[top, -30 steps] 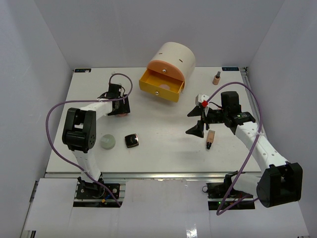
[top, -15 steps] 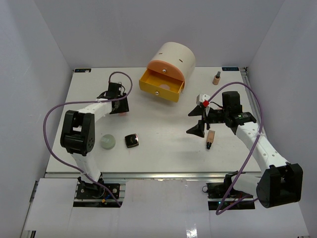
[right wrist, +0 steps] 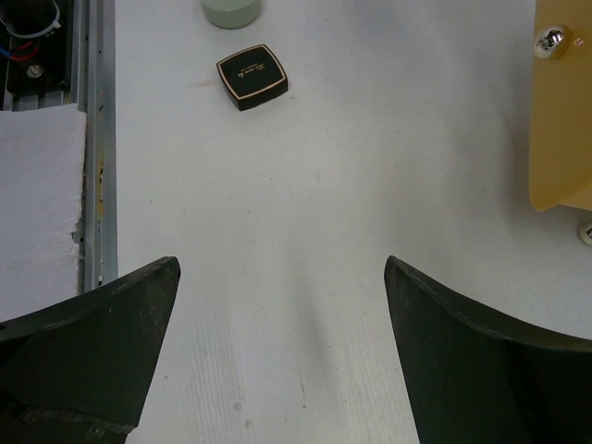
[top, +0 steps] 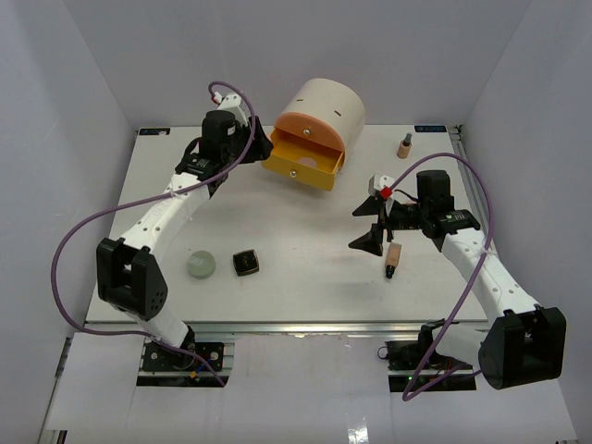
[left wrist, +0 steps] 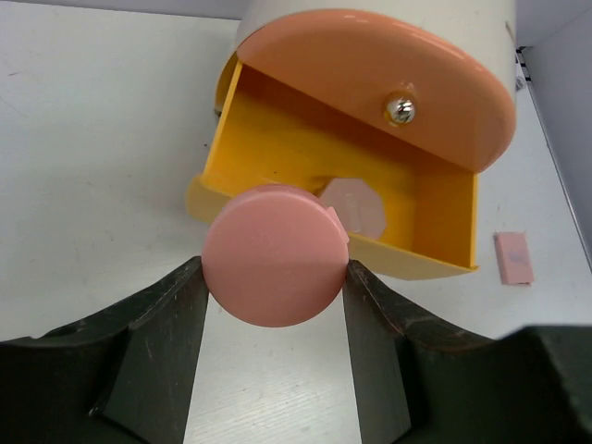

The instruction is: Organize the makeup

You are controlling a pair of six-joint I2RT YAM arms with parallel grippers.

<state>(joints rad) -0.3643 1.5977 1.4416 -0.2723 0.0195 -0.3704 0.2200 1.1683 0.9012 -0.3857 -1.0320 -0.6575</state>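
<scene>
My left gripper (top: pixel 239 139) is shut on the pink jar (left wrist: pixel 274 252) and holds it just in front of the open yellow drawer (left wrist: pixel 305 157); its round pink top faces the wrist camera. A pale pink eight-sided piece (left wrist: pixel 353 205) lies in the drawer. My right gripper (top: pixel 370 227) is open and empty above the table. A tan black-capped bottle (top: pixel 394 256) lies just right of it. A second tan bottle (top: pixel 404 146) stands at the back right. The pale green jar (top: pixel 200 265) and black square compact (top: pixel 245 263) sit at the front left. The black round jars are out of view.
The cream drum (top: pixel 324 106) stands at the back centre with its orange drawer front (left wrist: pixel 388 88) shut above the yellow drawer (top: pixel 301 159). A small pink tag (left wrist: pixel 513 257) lies on the table right of the drawer. The right wrist view shows the compact (right wrist: pixel 252 77) and green jar.
My left gripper has lifted from the table at the left and swung back and right to the yellow drawer, carrying the pink jar. The right arm has barely moved.
</scene>
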